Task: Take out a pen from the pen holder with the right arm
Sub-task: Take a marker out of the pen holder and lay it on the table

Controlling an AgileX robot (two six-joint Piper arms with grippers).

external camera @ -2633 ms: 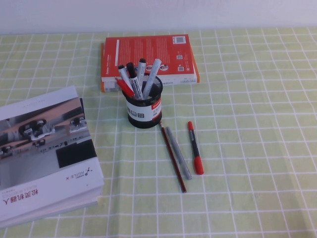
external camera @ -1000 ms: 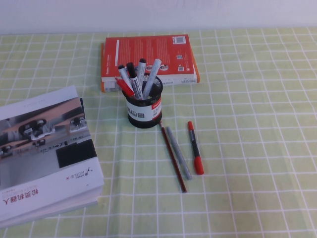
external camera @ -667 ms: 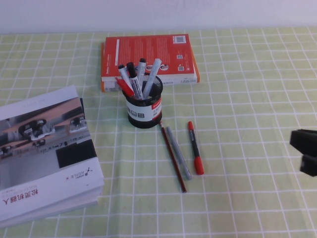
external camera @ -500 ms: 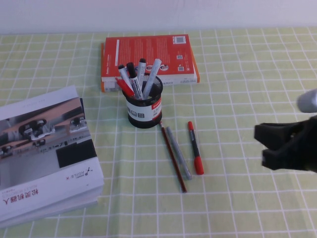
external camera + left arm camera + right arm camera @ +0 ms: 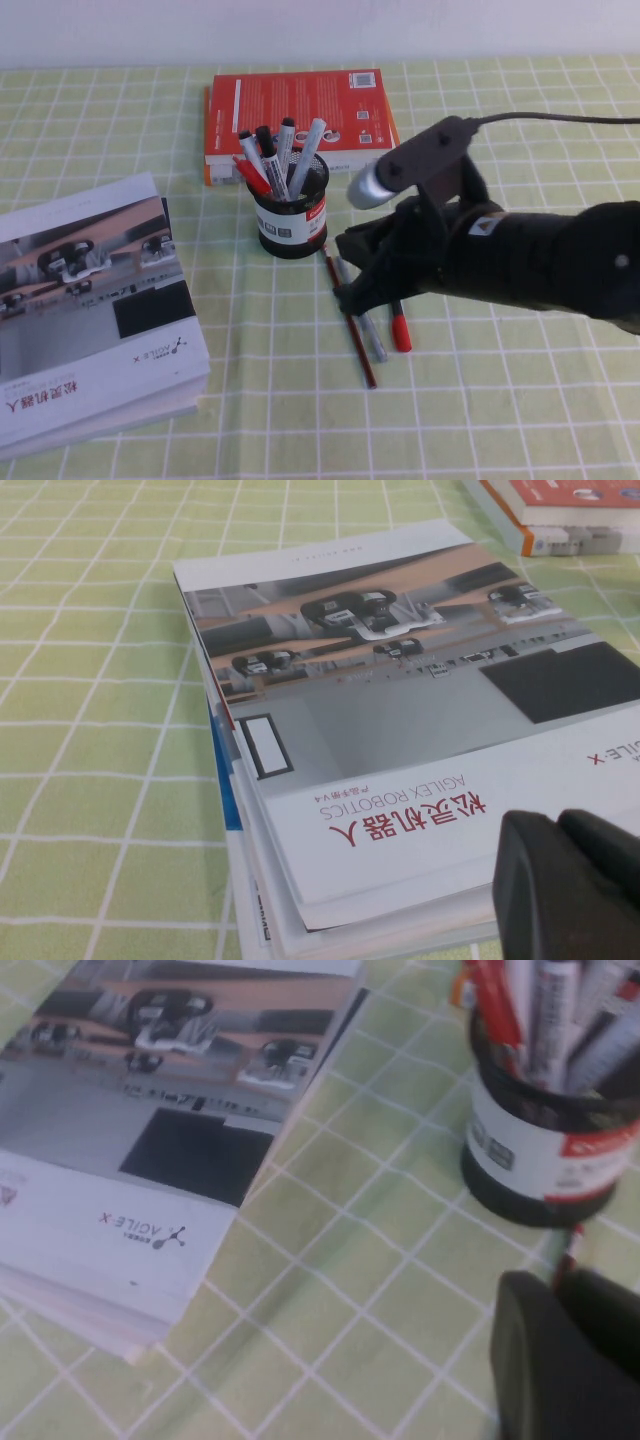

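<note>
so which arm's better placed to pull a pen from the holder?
Right. The right gripper is close to the pen holder, over the loose pens. The left gripper is off at the booklet stack, outside the high view.

We see a green checked tablecloth bearing an orange book, a pen holder, a brochure stack and 3 loose pens.

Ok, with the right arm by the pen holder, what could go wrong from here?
The right gripper, shut, hangs over the loose pens beside the pen holder: it may grab one of those instead, or tip the holder. The left gripper rests shut above the booklet, no risk.
</note>
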